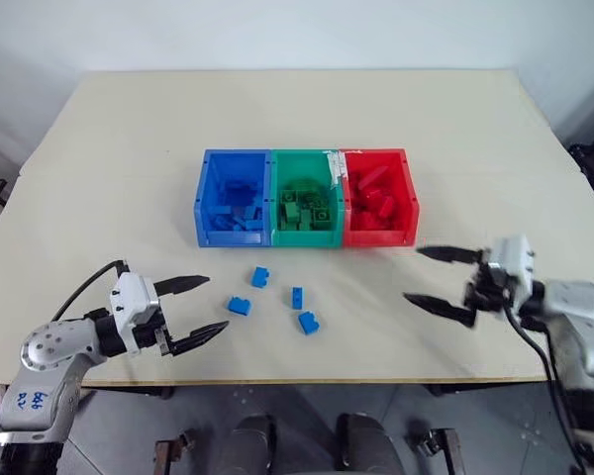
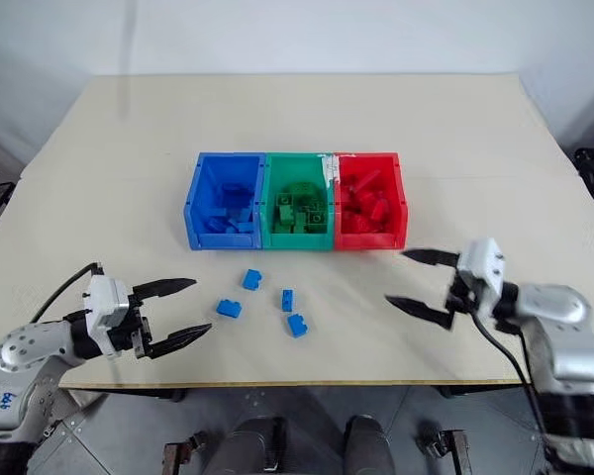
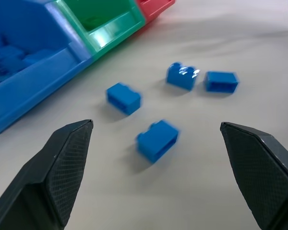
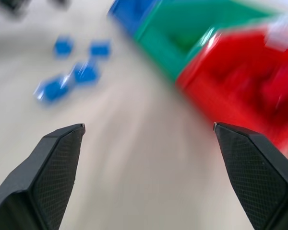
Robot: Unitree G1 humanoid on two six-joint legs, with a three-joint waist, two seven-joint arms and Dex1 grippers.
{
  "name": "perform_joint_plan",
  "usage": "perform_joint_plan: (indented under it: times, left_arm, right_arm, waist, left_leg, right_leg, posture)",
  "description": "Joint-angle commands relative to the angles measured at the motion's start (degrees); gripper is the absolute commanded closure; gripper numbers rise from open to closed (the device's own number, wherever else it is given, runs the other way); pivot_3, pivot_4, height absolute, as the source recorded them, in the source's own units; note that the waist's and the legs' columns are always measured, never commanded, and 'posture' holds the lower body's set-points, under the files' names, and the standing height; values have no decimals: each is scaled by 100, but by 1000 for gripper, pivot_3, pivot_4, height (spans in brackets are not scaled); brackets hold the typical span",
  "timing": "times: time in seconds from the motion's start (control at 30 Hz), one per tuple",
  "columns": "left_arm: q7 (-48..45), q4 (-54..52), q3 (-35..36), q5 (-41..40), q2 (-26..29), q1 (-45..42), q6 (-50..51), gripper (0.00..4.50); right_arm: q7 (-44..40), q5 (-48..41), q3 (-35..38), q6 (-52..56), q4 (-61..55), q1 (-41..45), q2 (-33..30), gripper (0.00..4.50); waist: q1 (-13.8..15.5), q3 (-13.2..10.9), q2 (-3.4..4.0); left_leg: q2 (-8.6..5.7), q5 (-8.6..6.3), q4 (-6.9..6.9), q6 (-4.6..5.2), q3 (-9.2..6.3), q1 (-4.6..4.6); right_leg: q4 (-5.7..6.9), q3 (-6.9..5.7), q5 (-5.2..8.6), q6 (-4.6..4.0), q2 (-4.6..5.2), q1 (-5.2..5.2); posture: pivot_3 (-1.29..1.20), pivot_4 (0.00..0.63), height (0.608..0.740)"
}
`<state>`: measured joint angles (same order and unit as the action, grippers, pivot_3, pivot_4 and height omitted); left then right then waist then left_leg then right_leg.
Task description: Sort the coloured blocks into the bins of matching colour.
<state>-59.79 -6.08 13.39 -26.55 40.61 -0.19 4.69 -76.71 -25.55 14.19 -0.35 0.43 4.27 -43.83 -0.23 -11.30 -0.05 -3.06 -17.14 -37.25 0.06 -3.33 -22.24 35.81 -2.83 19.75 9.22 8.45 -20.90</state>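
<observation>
Two pincers, left [image 1: 200,311] and right [image 1: 438,280], gape level.

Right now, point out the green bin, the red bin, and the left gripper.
green bin [image 1: 304,237], left eye view, front wall.
red bin [image 1: 379,237], left eye view, front wall.
left gripper [image 1: 216,305], left eye view, midway between its fingertips.

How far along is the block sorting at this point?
Mostly done: the blue bin, green bin and red bin each hold matching blocks. Nothing is in hand: the left hand and right hand are open and empty. Left: four blue blocks on the table.
</observation>
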Motion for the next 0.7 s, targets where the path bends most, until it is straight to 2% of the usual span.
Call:
perform_joint_plan:
  times: [0.03,0.27,0.5,0.6,0.7]
  left_arm:
    - [-278,296,161,1,155,-170,-296,0]
    - [-473,363,21,13,105,-307,-501,0]
    - [-346,-148,96,-20,99,166,-458,0]
    - [-353,-463,-140,101,164,74,-437,0]
    - [-369,-776,-703,441,194,-369,-389,0]
  right_arm:
    - [13,-97,370,-282,-43,-205,-133,15]
    - [88,-16,8,-366,17,-29,-22,15]
    - [118,-111,-540,-64,-157,597,132,15]
    - [20,-145,-481,-37,-57,663,13,15]
    - [3,-189,-274,-20,-5,521,-145,15]
  waist:
    - [-4,0,0]
    - [18,0,0]
    - [19,0,0]
    - [91,0,0]
    - [190,-1,1]
  left_leg:
    - [1,0,-2,0,6,5]
    - [30,0,-17,0,4,18]
    - [37,-1,-11,-3,4,17]
    - [34,-2,-16,-2,-5,11]
    - [29,-2,-25,-2,-7,10]
  right_leg:
    - [0,2,0,0,1,6]
    - [-14,0,-2,2,3,26]
    - [-11,0,-2,2,0,22]
    - [-19,-6,-2,2,1,26]
    - [-27,-6,-2,1,3,27]
  posture:
    - [0,150,740]
    - [0,150,740]
    - [0,150,740]
    - [0,150,740]
    - [0,150,740]
